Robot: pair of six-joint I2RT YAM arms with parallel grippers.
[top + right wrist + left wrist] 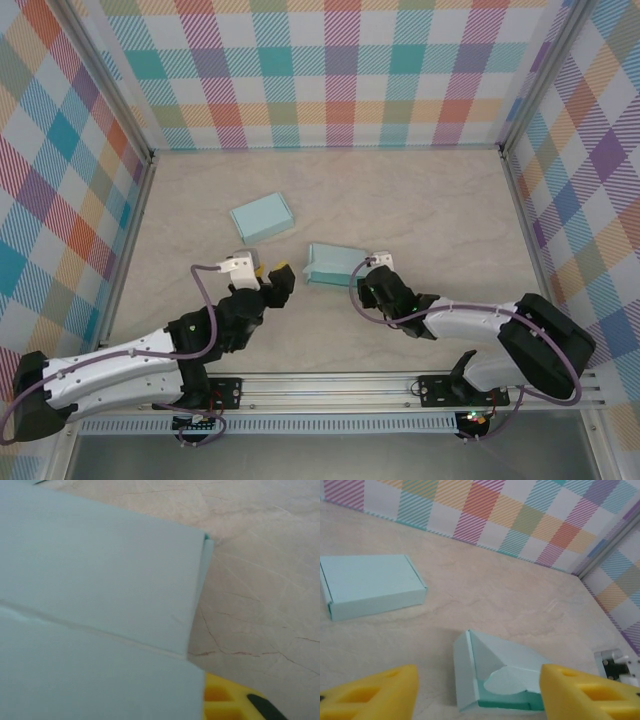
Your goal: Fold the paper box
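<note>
Right gripper (367, 275) meets paper box (333, 264) edge.

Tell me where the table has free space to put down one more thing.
Free: the right half of the table, between the half-folded box and the right wall; also behind the closed box. Crowded: near centre.
</note>
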